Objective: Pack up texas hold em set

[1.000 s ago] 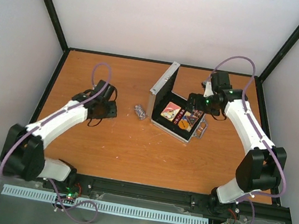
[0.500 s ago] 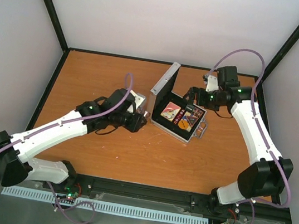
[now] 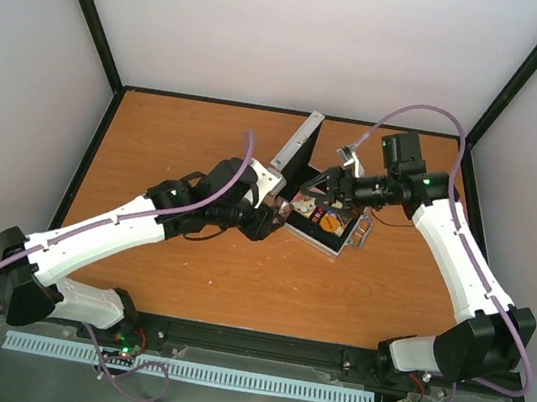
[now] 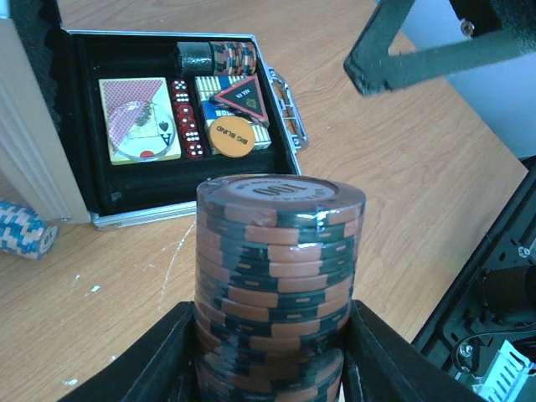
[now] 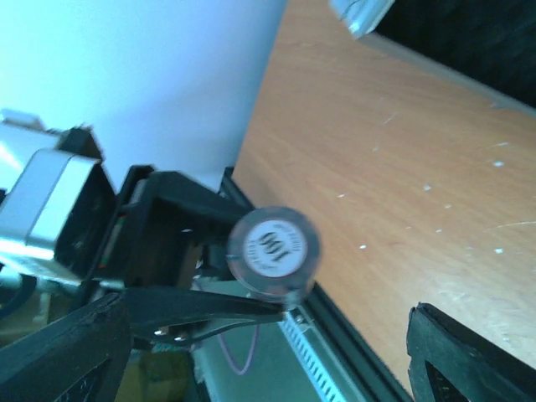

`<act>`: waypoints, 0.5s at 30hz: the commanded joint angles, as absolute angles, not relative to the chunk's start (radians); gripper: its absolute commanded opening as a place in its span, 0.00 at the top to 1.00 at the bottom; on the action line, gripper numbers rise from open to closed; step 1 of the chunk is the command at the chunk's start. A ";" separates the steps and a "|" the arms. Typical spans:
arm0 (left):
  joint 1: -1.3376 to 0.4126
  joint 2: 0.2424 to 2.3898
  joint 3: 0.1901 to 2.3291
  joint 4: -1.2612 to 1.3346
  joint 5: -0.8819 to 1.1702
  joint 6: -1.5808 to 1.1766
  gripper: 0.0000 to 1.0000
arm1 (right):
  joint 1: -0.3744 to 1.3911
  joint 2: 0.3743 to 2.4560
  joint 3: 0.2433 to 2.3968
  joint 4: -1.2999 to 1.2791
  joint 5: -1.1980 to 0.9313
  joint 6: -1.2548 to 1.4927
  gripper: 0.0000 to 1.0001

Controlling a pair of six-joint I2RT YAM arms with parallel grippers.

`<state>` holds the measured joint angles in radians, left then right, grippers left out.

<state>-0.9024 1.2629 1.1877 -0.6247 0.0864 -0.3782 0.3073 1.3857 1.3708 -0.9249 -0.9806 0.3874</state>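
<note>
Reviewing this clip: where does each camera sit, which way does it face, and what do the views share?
Top external: above and behind the robot, looking down on the table; both arms and the open case show.
Left wrist: on the left gripper, facing the case past its gripped chip stack; own fingers show.
Right wrist: on the right gripper, facing the left gripper; own fingers, wide apart, fill the bottom corners.
Shared: both wrist views show the chip stack, marked 100.
</note>
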 commanded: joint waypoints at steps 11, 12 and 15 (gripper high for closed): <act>-0.914 1.240 1.217 -0.429 0.189 -0.401 0.81 | 0.419 1.426 1.377 -0.935 -1.006 0.406 0.29; -0.914 1.238 1.212 -0.424 0.194 -0.406 0.81 | 0.422 1.430 1.373 -0.934 -1.006 0.407 0.32; -0.914 1.236 1.203 -0.406 0.211 -0.416 0.81 | 0.430 1.435 1.373 -0.935 -1.007 0.405 0.37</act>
